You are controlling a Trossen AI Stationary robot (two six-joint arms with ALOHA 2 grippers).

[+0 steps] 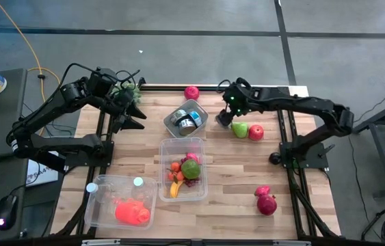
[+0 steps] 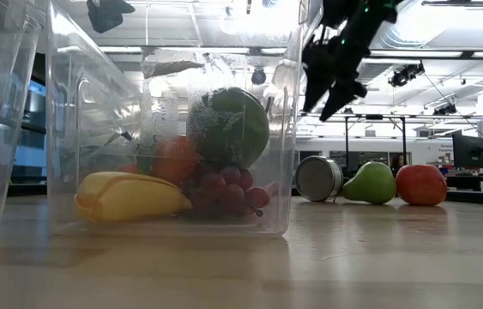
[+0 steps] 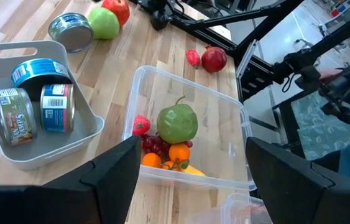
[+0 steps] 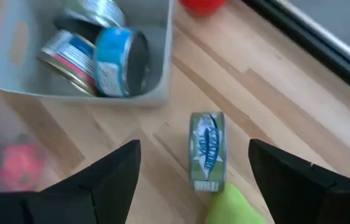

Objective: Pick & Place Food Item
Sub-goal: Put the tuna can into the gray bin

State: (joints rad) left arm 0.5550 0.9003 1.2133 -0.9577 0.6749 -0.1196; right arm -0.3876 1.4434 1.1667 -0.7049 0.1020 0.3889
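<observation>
Several fruits already sit in the clear bin [image 1: 182, 169] at the surface's centre, while the green pear [image 1: 239, 129], red apple [image 1: 255, 132] and a tin can [image 4: 207, 149] lie loose at two o'clock below the open, empty right pincer [image 1: 225, 117]; the left pincer [image 1: 129, 113] waits open at ten o'clock.

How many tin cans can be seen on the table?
4. Three cans lie in the grey tray: one, a second, a third. The fourth can lies on the table beside the green pear. More may be hidden.
</observation>
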